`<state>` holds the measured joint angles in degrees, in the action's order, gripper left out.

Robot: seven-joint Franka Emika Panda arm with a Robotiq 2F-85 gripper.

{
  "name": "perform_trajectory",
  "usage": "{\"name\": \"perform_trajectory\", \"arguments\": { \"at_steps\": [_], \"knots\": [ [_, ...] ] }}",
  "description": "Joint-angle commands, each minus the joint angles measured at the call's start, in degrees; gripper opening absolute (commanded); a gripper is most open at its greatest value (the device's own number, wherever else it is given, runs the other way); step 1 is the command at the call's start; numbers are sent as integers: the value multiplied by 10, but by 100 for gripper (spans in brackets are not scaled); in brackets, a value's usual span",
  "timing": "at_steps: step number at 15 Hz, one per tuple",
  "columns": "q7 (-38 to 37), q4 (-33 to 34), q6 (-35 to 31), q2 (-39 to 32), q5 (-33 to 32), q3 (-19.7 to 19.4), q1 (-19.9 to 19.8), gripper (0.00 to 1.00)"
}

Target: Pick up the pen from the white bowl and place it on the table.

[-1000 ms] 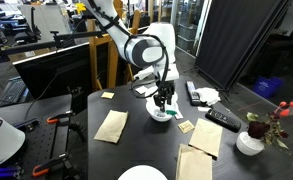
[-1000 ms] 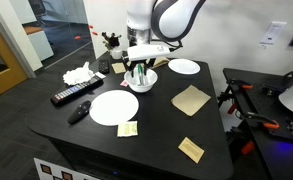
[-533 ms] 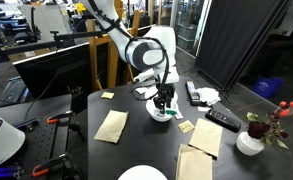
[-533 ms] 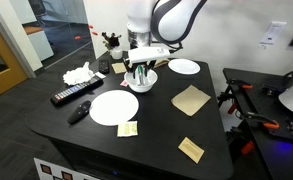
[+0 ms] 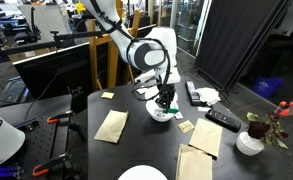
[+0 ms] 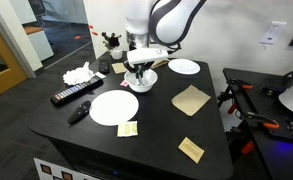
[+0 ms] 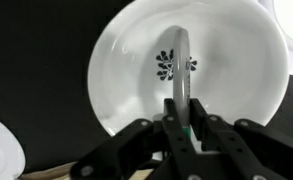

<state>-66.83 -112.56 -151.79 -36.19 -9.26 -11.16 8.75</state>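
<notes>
The dark counter (image 6: pixel 161 125) ends in a rounded front edge, with bare room between that edge and the white bowl (image 6: pixel 146 87). In an exterior view, two yellow notes (image 6: pixel 127 129), one flat white plate (image 6: pixel 114 107) and two black remotes (image 6: pixel 71 96) lie nearer than the bowl. One tan napkin (image 6: pixel 191 100) lies beside it, and a second plate (image 6: pixel 184 67) beyond. Over the bowl the fingers (image 7: pixel 172 115) stand narrow, clamped on the pen (image 7: pixel 182 60), whose far end crosses the bowl's flower print (image 7: pixel 164 68). Whether it touches the bowl I cannot tell.
</notes>
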Motion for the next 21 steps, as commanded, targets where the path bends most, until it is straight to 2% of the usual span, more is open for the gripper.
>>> {"name": "perform_trajectory", "arguments": {
  "at_steps": [1,6,9,12,15,18,21],
  "knots": [
    [0,-3,23,21,-5,-19,26,5],
    [-9,-36,46,86,-73,-58,78,5],
    [-5,-57,74,139,-135,-63,91,5],
    [49,-87,63,200,-192,-33,72,5],
    [130,-118,54,252,-206,6,50,5],
    [227,-148,44,293,-178,50,29,5],
    [338,-173,31,320,-118,92,11,5]
  ]
}}
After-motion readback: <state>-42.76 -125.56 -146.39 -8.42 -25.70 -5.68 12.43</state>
